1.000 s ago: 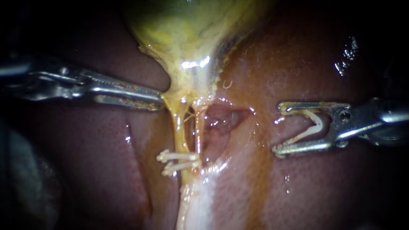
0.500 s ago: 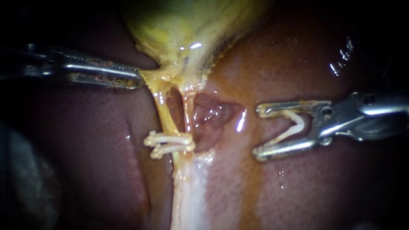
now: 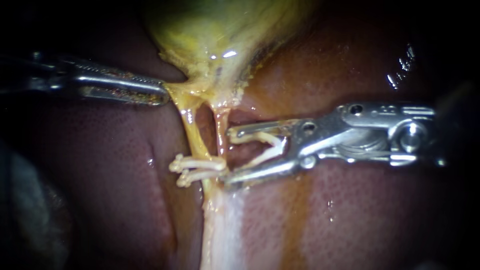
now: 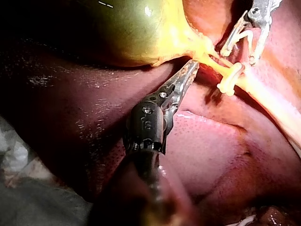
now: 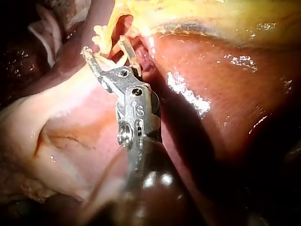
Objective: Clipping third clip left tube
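Left tube's [image 3: 192, 132] bare stretch seemingly just past right instrument's [image 3: 230, 157] clip [image 3: 267, 140].

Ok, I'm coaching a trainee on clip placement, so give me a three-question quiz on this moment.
1. How many closed clips already sit below the gallbladder?
2. Which instrument carries the open clip? A) left B) right
3. True or false: the open clip is already shut around a tube.
Key: 1) two; 2) B, the right instrument; 3) false.
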